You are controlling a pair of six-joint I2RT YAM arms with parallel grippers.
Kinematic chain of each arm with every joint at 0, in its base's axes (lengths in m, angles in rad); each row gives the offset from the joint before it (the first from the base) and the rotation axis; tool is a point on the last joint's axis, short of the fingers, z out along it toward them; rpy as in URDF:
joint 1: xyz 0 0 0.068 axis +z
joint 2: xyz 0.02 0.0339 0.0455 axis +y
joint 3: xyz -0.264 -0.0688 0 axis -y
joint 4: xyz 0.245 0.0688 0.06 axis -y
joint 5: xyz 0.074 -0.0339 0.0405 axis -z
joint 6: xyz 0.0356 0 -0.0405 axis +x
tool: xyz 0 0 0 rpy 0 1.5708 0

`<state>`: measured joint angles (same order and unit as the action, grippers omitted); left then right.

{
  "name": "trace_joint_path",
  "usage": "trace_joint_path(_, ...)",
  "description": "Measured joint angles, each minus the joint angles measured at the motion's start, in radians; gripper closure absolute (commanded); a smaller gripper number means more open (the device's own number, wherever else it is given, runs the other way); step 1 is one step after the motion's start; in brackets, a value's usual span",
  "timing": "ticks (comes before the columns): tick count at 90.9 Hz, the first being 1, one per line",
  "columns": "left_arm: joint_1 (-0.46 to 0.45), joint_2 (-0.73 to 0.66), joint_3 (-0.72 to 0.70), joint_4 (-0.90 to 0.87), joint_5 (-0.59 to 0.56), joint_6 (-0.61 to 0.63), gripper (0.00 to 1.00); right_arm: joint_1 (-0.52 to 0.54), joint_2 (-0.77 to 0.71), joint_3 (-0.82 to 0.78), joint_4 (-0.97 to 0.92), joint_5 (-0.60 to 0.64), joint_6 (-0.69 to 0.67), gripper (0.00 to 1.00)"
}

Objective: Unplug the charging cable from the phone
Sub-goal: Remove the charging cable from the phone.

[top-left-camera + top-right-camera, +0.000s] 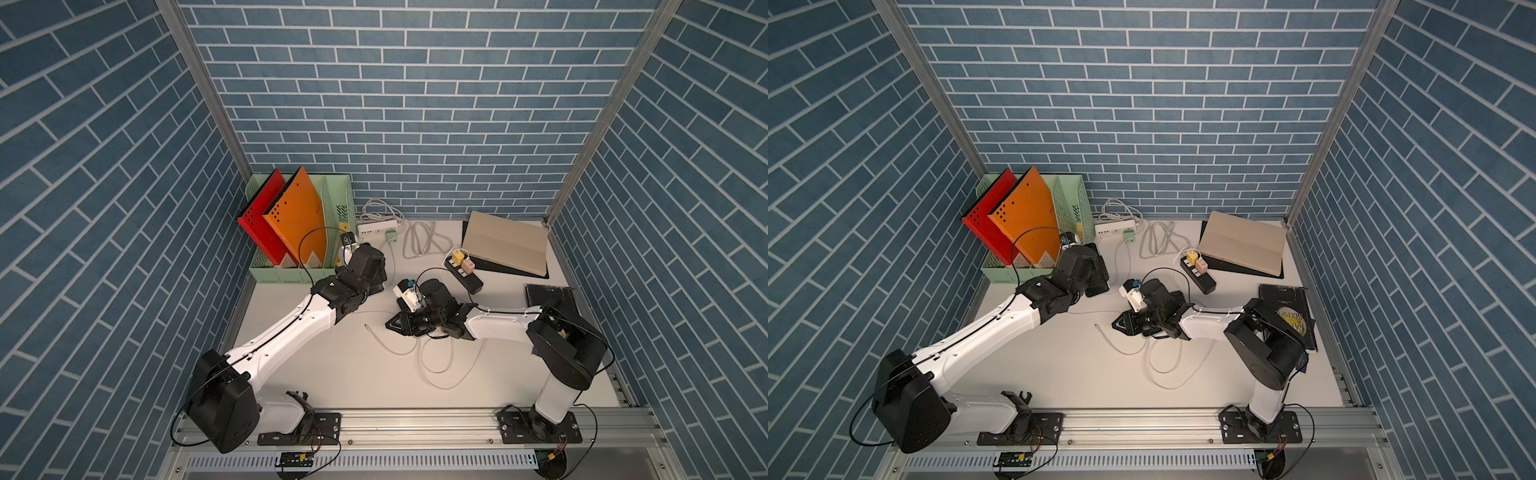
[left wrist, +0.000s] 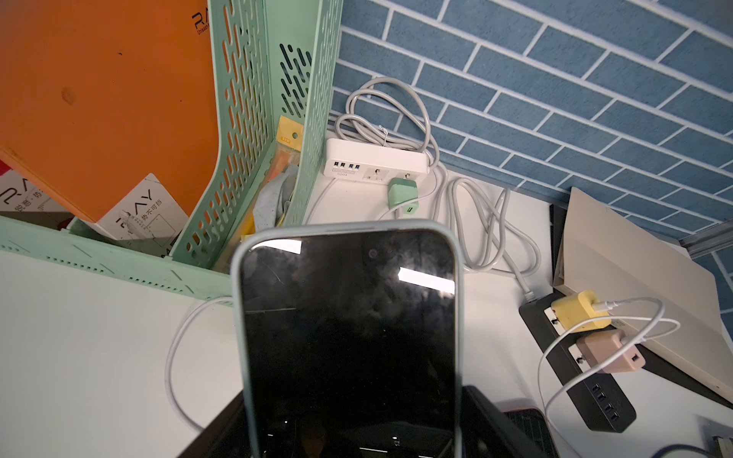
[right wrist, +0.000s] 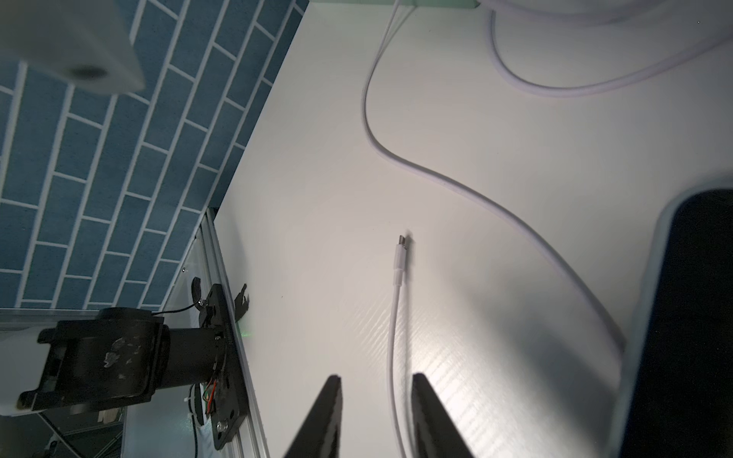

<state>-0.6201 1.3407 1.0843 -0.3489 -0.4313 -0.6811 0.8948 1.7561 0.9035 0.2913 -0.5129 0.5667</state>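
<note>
Both top views: the green rack [image 1: 291,275] at the back wall holds a red folder [image 1: 259,216] and an orange folder [image 1: 297,212], both leaning. The cable [image 1: 401,354] lies loose on the worktop [image 1: 332,374]. Its plug [image 1: 365,326] is free, just ahead of the right fingers [image 1: 395,323].

Left wrist view: the left fingers [image 2: 488,420] are clamped on the phone [image 2: 349,337], near the rack, screen dark.

Right wrist view: the right fingers [image 3: 432,416] stand narrowly apart. The cable runs between them, close to one finger; contact cannot be told. The plug lies apart from the phone.

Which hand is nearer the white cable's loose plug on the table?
Right. The right hand is just behind the plug, straddling its cable; the left hand holds the phone, farther off.
</note>
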Motion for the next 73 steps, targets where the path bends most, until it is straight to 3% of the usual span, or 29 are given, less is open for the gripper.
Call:
trace_joint_path(44,0.000,0.000,-0.021,-0.069,0.008,-0.010,1.00,-0.017,-0.102,0.014,-0.109,0.173,0.002,0.28)
trace_joint_path(73,0.001,0.001,-0.129,-0.112,0.100,-0.026,1.00,-0.067,-0.172,0.019,-0.187,0.307,0.000,0.15)
